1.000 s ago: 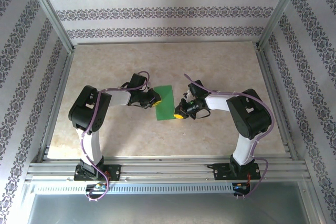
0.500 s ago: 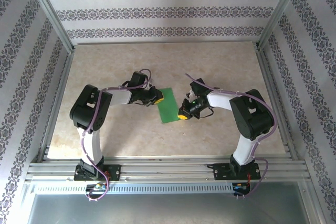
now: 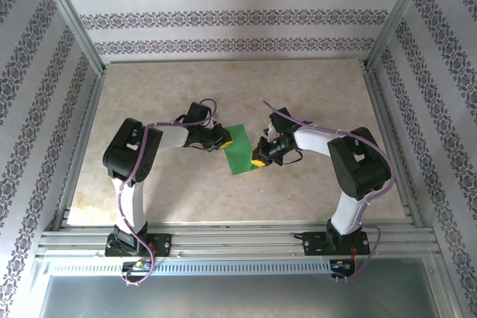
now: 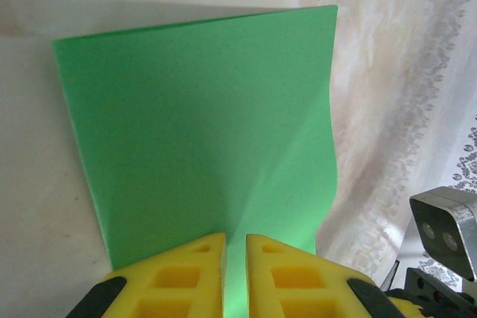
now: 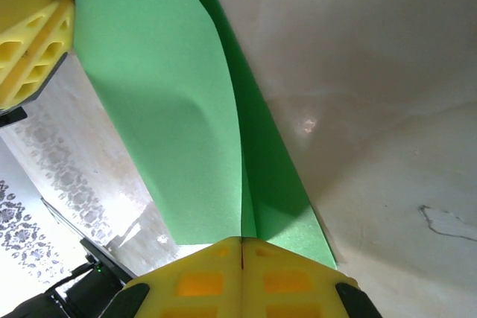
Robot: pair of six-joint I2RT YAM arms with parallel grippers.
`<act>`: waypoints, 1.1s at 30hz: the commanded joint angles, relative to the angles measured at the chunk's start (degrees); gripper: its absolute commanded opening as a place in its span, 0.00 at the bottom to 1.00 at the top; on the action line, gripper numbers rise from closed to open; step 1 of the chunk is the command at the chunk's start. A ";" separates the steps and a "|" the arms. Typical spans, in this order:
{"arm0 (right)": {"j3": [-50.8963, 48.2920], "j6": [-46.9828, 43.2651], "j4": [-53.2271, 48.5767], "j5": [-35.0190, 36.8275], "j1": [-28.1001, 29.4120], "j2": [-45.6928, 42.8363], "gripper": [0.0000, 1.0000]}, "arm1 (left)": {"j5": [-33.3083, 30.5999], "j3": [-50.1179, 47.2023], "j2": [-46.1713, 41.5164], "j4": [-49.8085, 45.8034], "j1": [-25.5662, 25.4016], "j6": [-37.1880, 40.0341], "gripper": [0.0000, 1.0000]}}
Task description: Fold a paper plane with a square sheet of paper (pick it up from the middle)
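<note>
The green sheet of paper (image 3: 240, 149), folded over so that two layers show, is near the middle of the worktop (image 3: 313, 87), between the two arms, and it is bowed rather than flat. The left hand (image 3: 221, 141) is partly open around its left edge, the paper running through the narrow gap between the yellow fingers (image 4: 179, 277). The right hand (image 3: 257, 160) is clamped tight on the near right corner, its fingers (image 5: 291, 281) pressed together with the paper's edge caught between them.
</note>
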 commanded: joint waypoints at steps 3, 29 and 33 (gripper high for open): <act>2.64 0.10 1.15 -1.95 1.01 -0.84 0.02 | -0.41 0.93 2.04 -3.33 -0.26 2.22 0.16; 7.01 5.73 12.25 -1.22 4.62 7.41 0.02 | -1.52 1.69 1.58 -5.15 -0.24 2.73 0.16; 7.27 6.29 13.31 -1.11 4.93 8.41 0.02 | -2.26 1.62 1.69 -5.84 -0.28 2.72 0.15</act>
